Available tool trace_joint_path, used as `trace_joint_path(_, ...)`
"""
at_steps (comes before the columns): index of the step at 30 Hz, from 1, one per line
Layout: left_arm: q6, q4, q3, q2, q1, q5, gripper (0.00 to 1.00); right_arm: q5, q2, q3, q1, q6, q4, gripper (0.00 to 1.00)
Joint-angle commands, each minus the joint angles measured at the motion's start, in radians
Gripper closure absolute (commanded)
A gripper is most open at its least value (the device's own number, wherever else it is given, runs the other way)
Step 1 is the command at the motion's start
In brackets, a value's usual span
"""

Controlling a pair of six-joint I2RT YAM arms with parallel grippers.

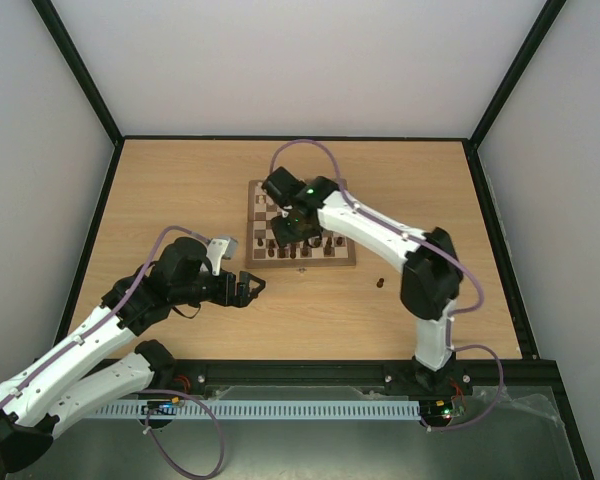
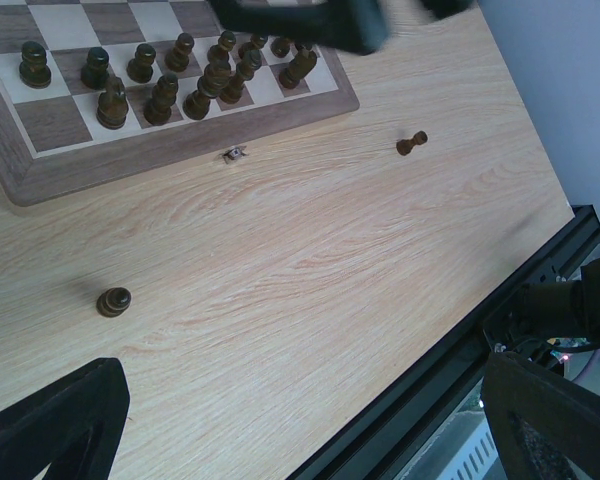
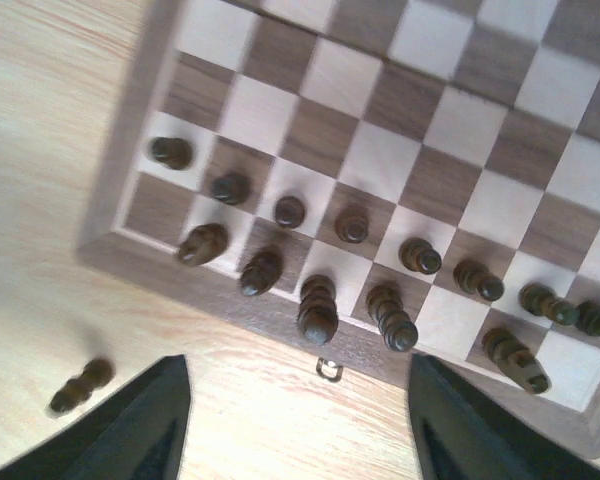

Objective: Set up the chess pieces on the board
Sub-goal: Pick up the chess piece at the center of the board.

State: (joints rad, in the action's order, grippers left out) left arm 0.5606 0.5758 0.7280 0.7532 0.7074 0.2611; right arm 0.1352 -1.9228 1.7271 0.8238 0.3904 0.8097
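Jaws of the right gripper [image 3: 300, 430] stand apart, empty, over the near edge of the board [image 3: 380, 160], mid-surface, where dark chess pieces [image 3: 317, 318] stand in two rows. One stray piece [image 2: 411, 143] lies on the surface [image 2: 310, 280] off its near-right corner. On the left gripper [image 2: 300, 420] the jaws gape wide, empty.

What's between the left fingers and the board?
One dark piece standing on the table, clear of both the left fingers and the board. The rest of that stretch is bare wood. This shows in the left wrist view.
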Motion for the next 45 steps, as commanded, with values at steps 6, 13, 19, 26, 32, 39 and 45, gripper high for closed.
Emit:
trace_joint_path(6,-0.010,0.007,0.033,-0.002,-0.005,0.020,0.00,-0.169,0.428,-0.281,0.001,0.048,-0.106,0.08)
trace_joint_path(13,-0.011,0.015,0.081,0.010,-0.005,0.007,0.01,-0.225,0.705,-0.537,0.003,0.114,-0.168,0.02)
trace_joint_path(19,-0.004,0.027,0.127,0.038,-0.003,-0.016,0.01,-0.257,0.868,-0.664,0.002,0.169,-0.184,0.01)
trace_joint_path(26,0.032,0.036,0.163,0.042,-0.003,-0.066,0.00,-0.276,0.976,-0.719,0.002,0.182,-0.175,0.01)
trace_joint_path(32,0.074,0.011,0.165,0.078,-0.004,-0.107,0.01,-0.307,0.988,-0.793,0.002,0.180,-0.213,0.01)
trace_joint_path(39,0.109,-0.065,0.163,0.163,-0.003,-0.137,0.01,-0.312,0.954,-0.842,0.002,0.171,-0.235,0.01)
trace_joint_path(45,0.104,-0.134,0.175,0.252,-0.006,-0.148,0.01,-0.275,0.945,-0.838,0.002,0.212,-0.215,0.01)
